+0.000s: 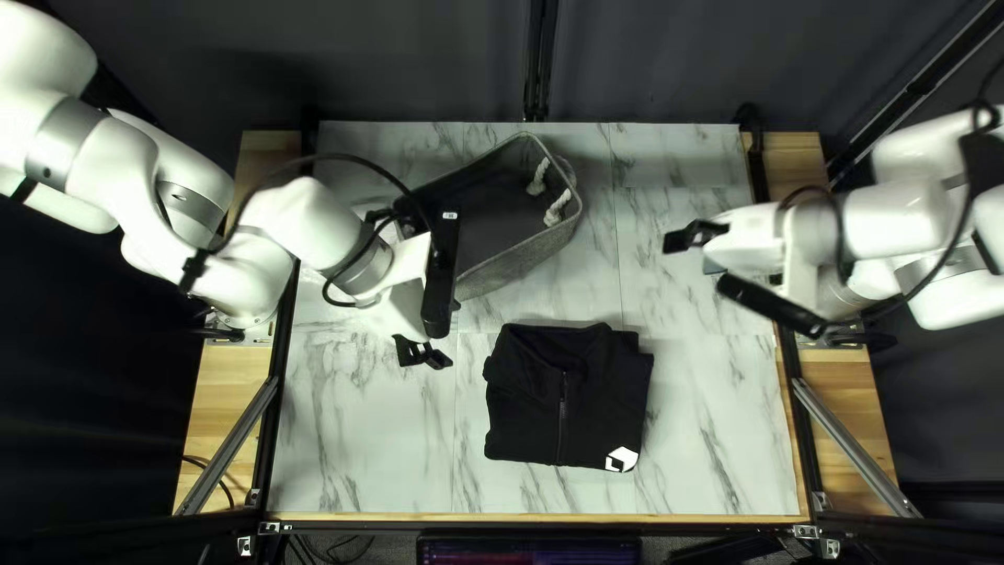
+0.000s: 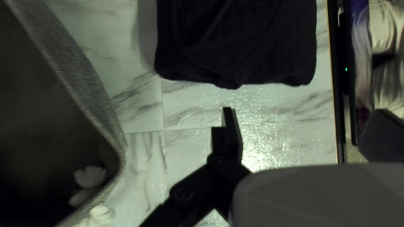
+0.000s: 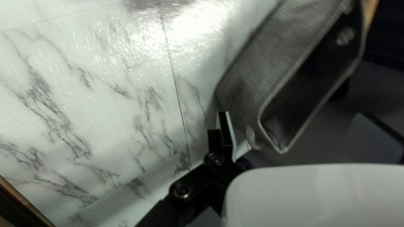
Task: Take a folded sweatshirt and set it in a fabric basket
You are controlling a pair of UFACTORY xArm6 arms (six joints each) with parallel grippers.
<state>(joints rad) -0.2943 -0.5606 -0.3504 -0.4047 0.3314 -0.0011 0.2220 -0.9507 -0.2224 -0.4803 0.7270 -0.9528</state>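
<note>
The sweatshirt (image 1: 528, 413) lies folded on the table (image 1: 711, 450), between its near edge and the basket (image 1: 528, 262). The left gripper (image 1: 411, 288) is spread wide near the basket — the right gripper (image 1: 776, 288), also, is spread.

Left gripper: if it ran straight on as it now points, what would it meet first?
Probably the white marble-patterned tabletop, just short of the folded black sweatshirt. Depth is unclear, so the left gripper might catch the sweatshirt's nearest edge instead.

Folded black sweatshirt (image 1: 528, 413), flat, near the open gray fabric basket (image 1: 525, 260)
</note>
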